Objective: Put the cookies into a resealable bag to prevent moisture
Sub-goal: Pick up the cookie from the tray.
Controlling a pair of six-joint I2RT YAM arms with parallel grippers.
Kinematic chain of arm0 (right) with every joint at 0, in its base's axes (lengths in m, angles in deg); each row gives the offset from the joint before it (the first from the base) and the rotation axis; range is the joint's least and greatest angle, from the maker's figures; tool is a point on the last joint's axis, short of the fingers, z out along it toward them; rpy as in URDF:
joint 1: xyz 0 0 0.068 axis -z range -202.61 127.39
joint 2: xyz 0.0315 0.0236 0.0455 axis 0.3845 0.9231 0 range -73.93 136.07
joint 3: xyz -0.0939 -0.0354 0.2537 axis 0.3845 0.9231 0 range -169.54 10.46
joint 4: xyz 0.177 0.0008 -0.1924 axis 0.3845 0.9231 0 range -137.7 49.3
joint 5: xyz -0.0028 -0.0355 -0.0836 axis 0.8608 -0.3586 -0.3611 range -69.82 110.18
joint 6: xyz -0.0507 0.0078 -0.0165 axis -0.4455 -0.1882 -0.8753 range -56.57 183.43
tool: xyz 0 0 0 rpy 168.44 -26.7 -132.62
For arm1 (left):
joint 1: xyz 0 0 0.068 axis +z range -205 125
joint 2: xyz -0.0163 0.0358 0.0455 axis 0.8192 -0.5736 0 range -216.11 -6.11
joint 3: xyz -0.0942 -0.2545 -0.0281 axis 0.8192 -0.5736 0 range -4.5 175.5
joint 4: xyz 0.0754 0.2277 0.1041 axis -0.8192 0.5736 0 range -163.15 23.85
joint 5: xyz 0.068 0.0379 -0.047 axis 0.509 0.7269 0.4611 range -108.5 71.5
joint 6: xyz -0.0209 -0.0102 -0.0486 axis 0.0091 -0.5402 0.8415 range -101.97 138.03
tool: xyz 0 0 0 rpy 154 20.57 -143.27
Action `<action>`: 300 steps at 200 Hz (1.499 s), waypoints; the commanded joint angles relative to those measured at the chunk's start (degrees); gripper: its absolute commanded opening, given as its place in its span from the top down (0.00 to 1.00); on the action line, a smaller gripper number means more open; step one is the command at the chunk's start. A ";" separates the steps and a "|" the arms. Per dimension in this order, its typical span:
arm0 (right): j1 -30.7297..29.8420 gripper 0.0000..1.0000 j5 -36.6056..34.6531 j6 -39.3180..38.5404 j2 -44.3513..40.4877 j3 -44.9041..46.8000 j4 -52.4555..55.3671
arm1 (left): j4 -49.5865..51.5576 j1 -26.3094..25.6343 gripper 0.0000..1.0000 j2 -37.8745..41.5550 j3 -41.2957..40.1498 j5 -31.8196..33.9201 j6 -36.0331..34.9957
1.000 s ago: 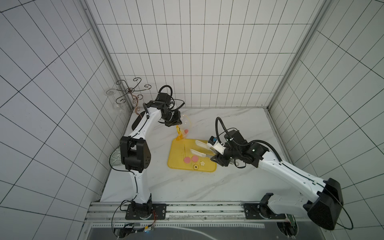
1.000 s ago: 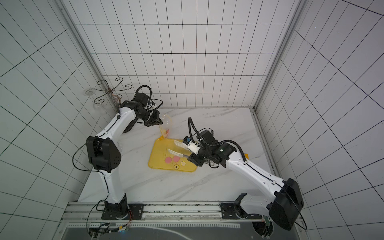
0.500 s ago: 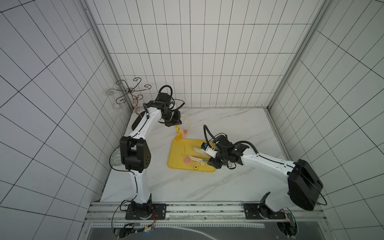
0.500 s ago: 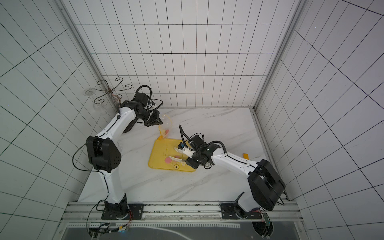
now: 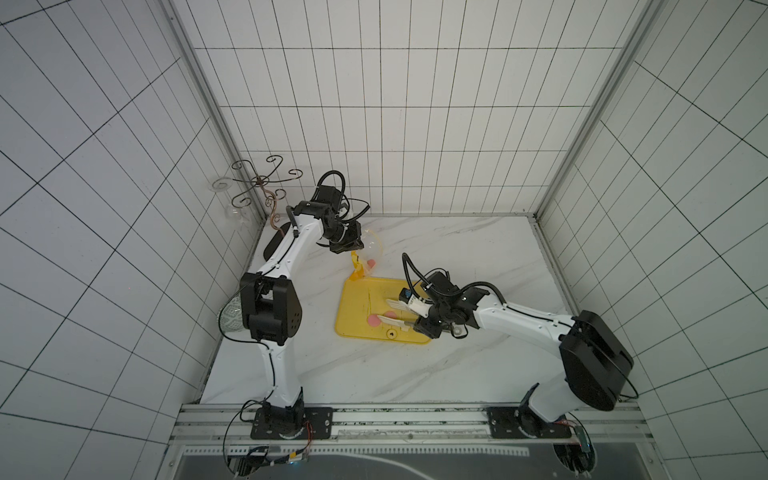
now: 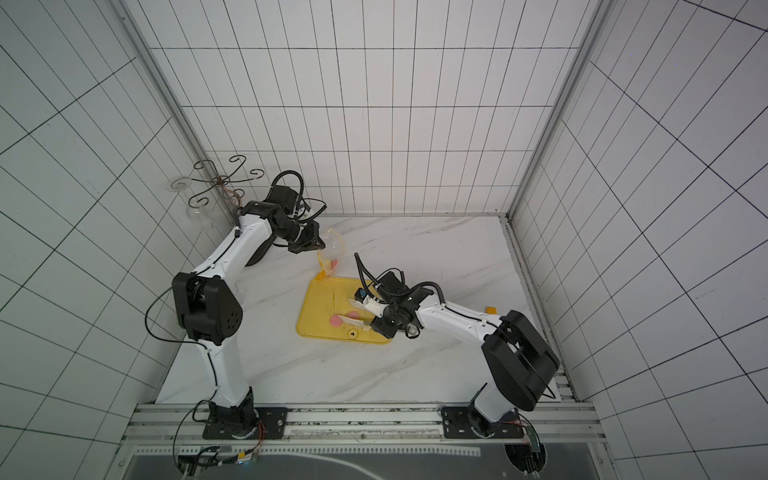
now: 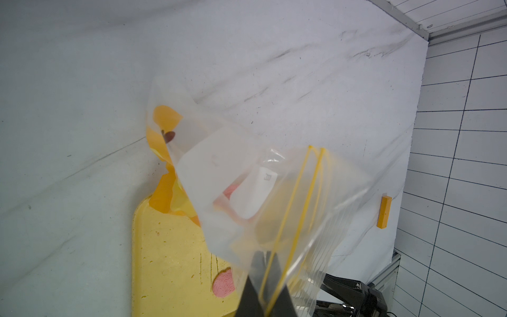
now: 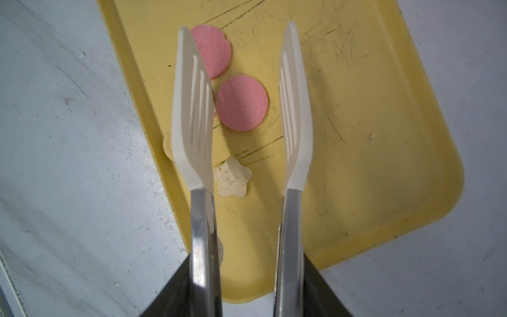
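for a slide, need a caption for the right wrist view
Open tongs poised over two pink cookies and a pale star-shaped cookie on the yellow tray

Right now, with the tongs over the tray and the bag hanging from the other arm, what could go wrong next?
1. The tongs in the right claw straddle one pink cookie, but one tip hangs over a second pink cookie; closing may shove that one aside or pinch both.
2. The left claw pinches the resealable bag by one zip edge only, so it hangs crumpled; a dropped cookie might miss the mouth and land on the table.
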 commanded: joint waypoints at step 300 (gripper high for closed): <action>0.39 0.59 -1.29 -0.06 -1.38 0.20 5.02 | -0.42 -0.42 1.00 0.04 -1.17 -0.47 -1.26</action>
